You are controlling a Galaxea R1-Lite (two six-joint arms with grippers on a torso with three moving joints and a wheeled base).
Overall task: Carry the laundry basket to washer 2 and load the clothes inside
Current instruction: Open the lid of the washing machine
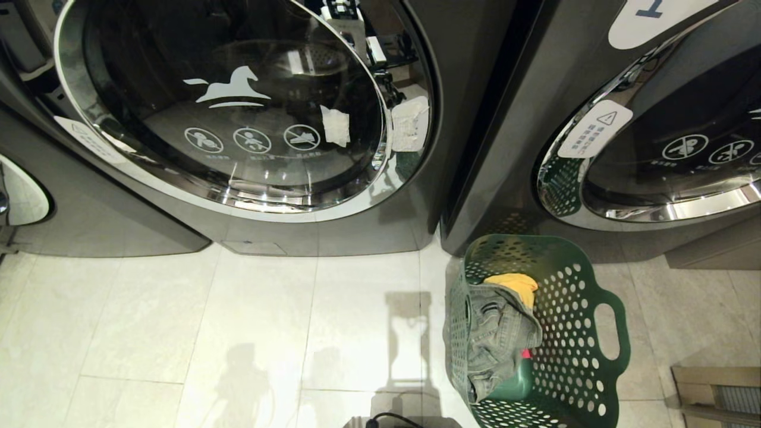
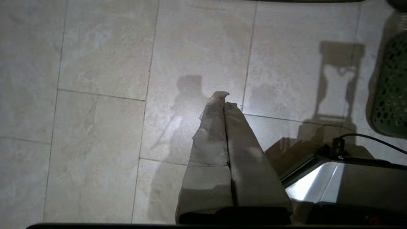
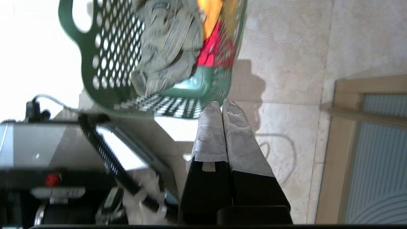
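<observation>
Pale stone floor tiles [image 1: 250, 321] run up to a row of dark grey front-load washers, and on them, at my right front, the laundry basket [image 1: 571, 333] stands upright just before the washer on the right [image 1: 594, 148], near the seam between the two machines. Its long axis runs from the machines back toward me, one short end close to that washer's foot, and an oval handle [image 1: 609, 324] faces out to my right; the open mouth points up. Inside, the grey-green denim trousers [image 1: 499, 339] lie heaped on top, the yellow cloth [image 1: 517, 284] at the end nearer the washers, and a sliver of the red-pink piece [image 3: 211, 51] shows beneath. The washer on the left [image 1: 238, 107], with the white horse logo, has its round glass door shut; I can read no numeral on it, and the label on the right machine is cut off, so I cannot confirm which one is washer 2. I judge the carrying done and the loading not begun. Next I need that door open, then a reach into the basket for the trousers. My left tool [image 2: 225, 101] hangs over bare tile, fingers pressed together and holding nothing; my right tool [image 3: 221, 106] hovers just beside the basket's near end, likewise pressed together and empty.
</observation>
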